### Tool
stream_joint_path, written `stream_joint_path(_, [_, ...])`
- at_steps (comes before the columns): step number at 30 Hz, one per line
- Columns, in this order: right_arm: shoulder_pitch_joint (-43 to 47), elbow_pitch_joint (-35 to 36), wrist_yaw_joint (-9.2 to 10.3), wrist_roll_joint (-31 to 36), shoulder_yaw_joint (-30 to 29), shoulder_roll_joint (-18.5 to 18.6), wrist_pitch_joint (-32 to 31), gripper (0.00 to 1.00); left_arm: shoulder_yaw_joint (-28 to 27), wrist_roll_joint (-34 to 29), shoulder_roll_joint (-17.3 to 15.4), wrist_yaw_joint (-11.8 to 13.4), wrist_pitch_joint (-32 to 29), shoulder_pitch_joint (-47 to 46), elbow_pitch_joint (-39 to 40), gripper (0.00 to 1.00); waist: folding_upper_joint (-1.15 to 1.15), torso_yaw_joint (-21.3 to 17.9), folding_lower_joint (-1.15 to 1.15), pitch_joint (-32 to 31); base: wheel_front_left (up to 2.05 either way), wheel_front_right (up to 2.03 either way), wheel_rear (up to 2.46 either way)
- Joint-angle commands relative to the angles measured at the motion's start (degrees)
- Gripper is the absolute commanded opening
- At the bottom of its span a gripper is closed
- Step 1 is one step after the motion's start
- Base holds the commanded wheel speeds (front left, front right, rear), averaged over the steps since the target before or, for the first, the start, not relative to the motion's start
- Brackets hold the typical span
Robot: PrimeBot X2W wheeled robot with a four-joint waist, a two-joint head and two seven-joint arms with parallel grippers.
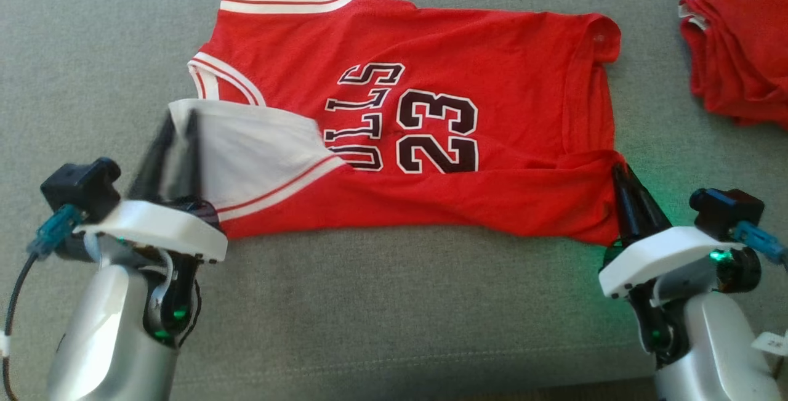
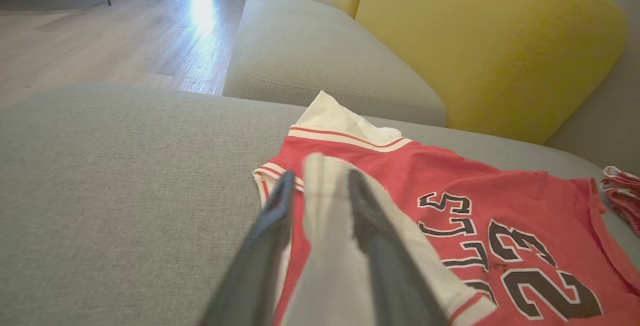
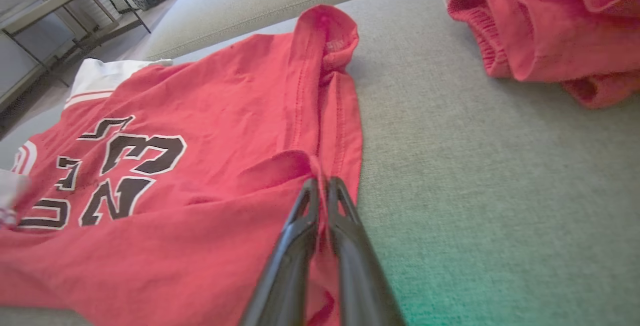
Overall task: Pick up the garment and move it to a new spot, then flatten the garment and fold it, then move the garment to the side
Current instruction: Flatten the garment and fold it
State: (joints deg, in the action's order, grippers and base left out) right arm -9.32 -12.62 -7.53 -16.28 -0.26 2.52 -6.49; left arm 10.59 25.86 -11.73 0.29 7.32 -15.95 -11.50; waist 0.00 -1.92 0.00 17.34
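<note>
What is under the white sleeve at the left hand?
The sleeve, just released by the left hand, lies over the jersey, covering red chest fabric and the start of the black lettering. ULLS and 23 show beside it; any letter before them is covered.

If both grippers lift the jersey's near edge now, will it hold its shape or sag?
Likely floppy: the jersey creases and bunches where the right gripper pinches its hem, so the middle should sag. Probably light, since its thin cloth folds over at the left gripper. It may drag rather than slide on the textured sofa cushion.
</note>
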Motion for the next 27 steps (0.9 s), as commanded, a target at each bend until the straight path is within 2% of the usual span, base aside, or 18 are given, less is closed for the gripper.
stream_joint_path(1, [-1.29,1.90,0.04,-0.57,2.13,0.36,1.54,1.00,-1.87,0.02,-0.81,-0.88,2.25,-2.65,0.96,1.00,0.00,0.07,0.00,-0.19,0.00,0.00,0.00])
stream_joint_path(6, [-0.28,3.49,0.04,0.07,3.60,0.36,5.70,1.00,-2.14,-1.49,-0.70,-0.99,6.01,-2.04,-0.10,1.00,0.00,-0.01,0.00,-1.14,0.00,0.00,0.00])
stream_joint_path(15, [3.04,9.45,0.04,9.49,4.16,1.08,13.91,1.00,-3.24,-8.16,0.25,2.94,7.64,7.36,5.37,1.00,0.00,-0.41,0.00,-5.12,0.00,0.00,0.00])
stream_joint_path(19, [5.51,10.54,0.04,10.91,3.98,1.03,14.30,1.00,-3.39,-9.43,1.39,3.89,7.66,12.28,7.13,1.00,0.00,0.04,0.00,-6.91,0.00,0.00,0.00])
stream_joint_path(27, [9.79,11.75,0.04,10.47,3.81,0.69,12.70,1.00,-3.02,-9.06,2.69,3.25,7.67,16.17,4.27,1.00,0.00,0.86,0.00,-8.39,0.00,0.00,0.00])
